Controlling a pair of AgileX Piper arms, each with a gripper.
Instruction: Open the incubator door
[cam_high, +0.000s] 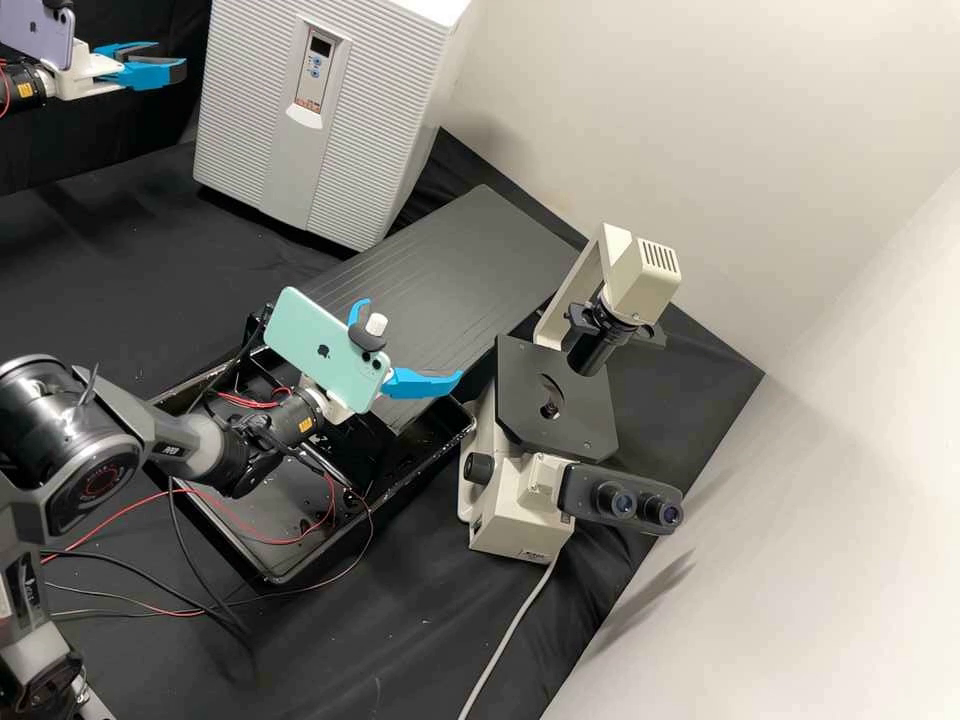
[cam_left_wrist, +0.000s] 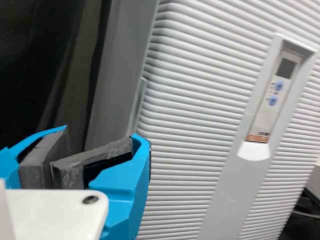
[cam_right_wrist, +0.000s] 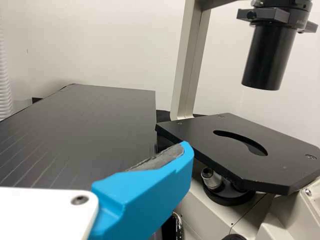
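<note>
One door (cam_high: 250, 140) stood closed on the front of the incubator (cam_left_wrist: 122, 55), and the step in hand looked to be the approach, with the left gripper (cam_high: 171, 57) beside that cabinet near the door's edge strip (cam_left_wrist: 137, 107), narrowly parted and empty. The right gripper (cam_high: 410, 341), wide open with nothing between its tips, was well apart from the incubator. The next move probably called for lining a fingertip up with that edge, then drawing the door outward.
</note>
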